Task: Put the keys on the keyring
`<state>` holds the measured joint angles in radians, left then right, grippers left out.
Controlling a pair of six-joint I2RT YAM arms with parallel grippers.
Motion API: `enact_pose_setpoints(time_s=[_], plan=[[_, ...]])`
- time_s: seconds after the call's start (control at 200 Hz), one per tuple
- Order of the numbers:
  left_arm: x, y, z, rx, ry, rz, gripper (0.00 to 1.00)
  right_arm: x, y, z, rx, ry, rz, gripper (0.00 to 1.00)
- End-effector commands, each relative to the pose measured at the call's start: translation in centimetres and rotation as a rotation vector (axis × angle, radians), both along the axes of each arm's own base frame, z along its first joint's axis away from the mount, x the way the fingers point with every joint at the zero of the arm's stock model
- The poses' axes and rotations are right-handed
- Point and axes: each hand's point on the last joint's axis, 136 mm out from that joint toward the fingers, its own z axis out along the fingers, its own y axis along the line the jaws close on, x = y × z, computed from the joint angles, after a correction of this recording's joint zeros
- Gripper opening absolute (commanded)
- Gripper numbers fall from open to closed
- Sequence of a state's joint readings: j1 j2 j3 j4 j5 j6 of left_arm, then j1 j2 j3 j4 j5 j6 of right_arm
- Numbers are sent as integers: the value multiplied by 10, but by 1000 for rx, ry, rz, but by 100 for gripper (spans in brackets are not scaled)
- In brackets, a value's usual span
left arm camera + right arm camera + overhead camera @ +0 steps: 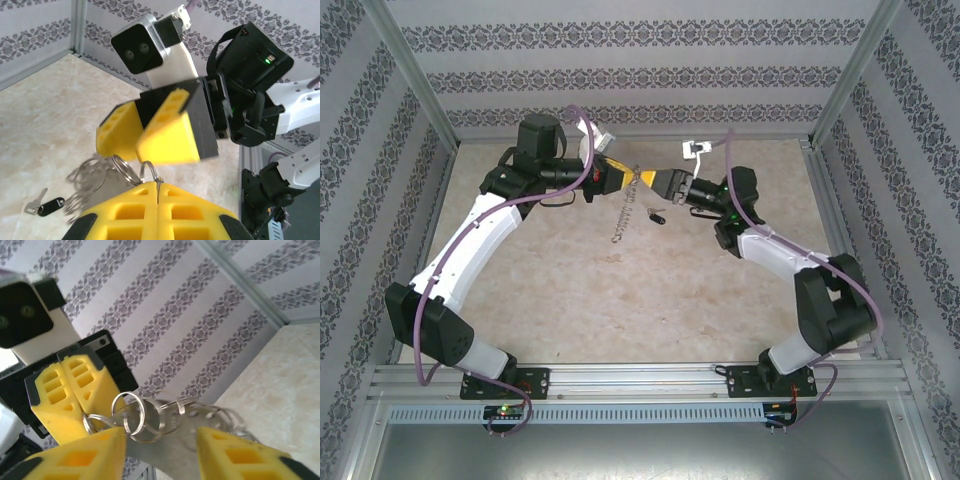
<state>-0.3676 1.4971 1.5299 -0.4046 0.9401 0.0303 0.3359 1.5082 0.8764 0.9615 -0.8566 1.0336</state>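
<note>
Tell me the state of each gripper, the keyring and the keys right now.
left gripper: shut, clamped on the keyring.
right gripper: open, jaws apart, close to the keyring.
keyring: held above the table by the left gripper, rings dangling.
keys: lying on the table, apart from the keyring, not threaded on.
</note>
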Motion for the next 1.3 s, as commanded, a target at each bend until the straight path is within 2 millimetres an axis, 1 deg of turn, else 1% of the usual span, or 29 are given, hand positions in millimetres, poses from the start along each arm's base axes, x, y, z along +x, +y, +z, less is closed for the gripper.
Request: enact_pose_setpoints(time_s=[0.0, 0.1, 0.25, 0.315, 0.395, 0.42, 0.465, 0.57, 0.689, 0.744, 0.974, 1.294], plan=[[-17, -2, 22, -26, -68, -52, 0, -5, -15, 12, 11, -53, -57, 47], [-17, -3, 24, -29, -71, -50, 0, -16, -17, 18, 17, -73, -49, 47], [-17, -1, 27, -35, -75, -41, 0, -36, -11, 29, 23, -113, -9, 40], [-17, -1, 29, -38, -79, -34, 0, -44, -7, 33, 29, -128, 3, 39], [-16, 0, 31, -41, -79, -26, 0, -52, -1, 36, 32, -134, 18, 40], [-16, 0, 32, -43, -81, -24, 0, -54, 2, 35, 33, -135, 23, 41], [-15, 0, 33, -47, -81, -22, 0, -57, 6, 34, 36, -136, 25, 46], [-14, 0, 35, -56, -80, -16, 0, -57, 14, 30, 41, -133, 24, 47], [-13, -1, 36, -65, -76, -11, 0, -56, 20, 31, 59, -137, 29, 45], [-13, -1, 37, -67, -76, -9, 0, -57, 22, 34, 67, -146, 29, 42], [-11, -2, 35, -79, -65, -5, 0, -54, 27, 43, 89, -162, 37, 41], [-10, -4, 32, -80, -57, -8, 0, -52, 28, 58, 125, -186, 45, 38]])
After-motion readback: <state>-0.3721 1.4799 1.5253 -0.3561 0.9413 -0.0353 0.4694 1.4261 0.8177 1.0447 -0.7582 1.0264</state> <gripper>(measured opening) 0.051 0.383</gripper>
